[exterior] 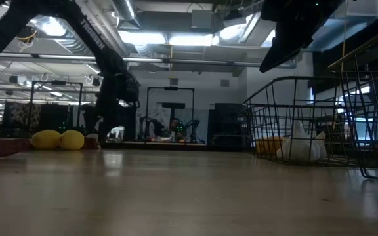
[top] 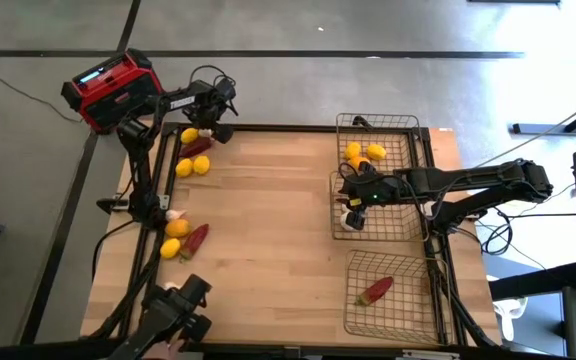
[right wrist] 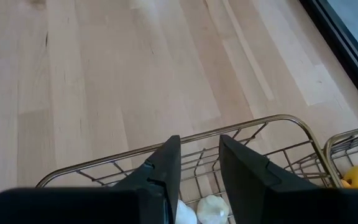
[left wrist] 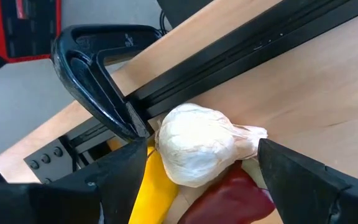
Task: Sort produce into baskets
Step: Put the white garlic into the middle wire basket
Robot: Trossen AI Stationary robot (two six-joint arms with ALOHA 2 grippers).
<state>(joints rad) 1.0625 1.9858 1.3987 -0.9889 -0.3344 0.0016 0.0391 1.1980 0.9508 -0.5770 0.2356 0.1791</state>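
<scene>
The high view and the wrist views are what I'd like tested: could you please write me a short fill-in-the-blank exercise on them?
1. The left pincer stands open around a white ____ bulb.
2. The right pincer hovers over the ____ of the three baskets.
3. The basket with lemons holds ____ of them.
4. The nearest basket holds a single ____.

Missing words: garlic; middle; three; chili pepper
</scene>
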